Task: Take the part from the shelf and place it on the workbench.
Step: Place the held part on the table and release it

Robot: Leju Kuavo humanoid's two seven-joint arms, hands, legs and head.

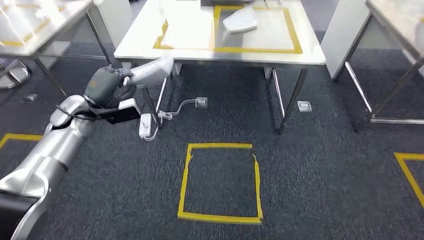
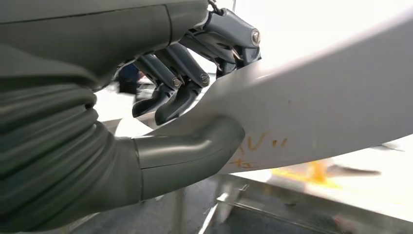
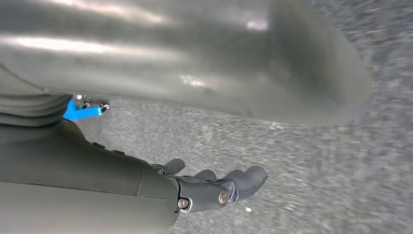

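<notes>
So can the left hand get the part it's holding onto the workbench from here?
Probably yes: the left hand holds the part right at the workbench edge, with bare tabletop beyond it.

orange marks on held part point(image 2: 311, 122) too faint to read, workbench point(image 1: 190, 52) far edge cut off

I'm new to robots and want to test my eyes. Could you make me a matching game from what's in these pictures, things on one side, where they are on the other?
Things:
1. part
2. second part
3. power strip
4. right hand

Places:
A. on the carpet by a workbench leg
B. lying on the workbench
C. hanging over the carpet, holding nothing
D. held in the left hand

Pairs: 1-D, 2-B, 3-A, 4-C
</notes>
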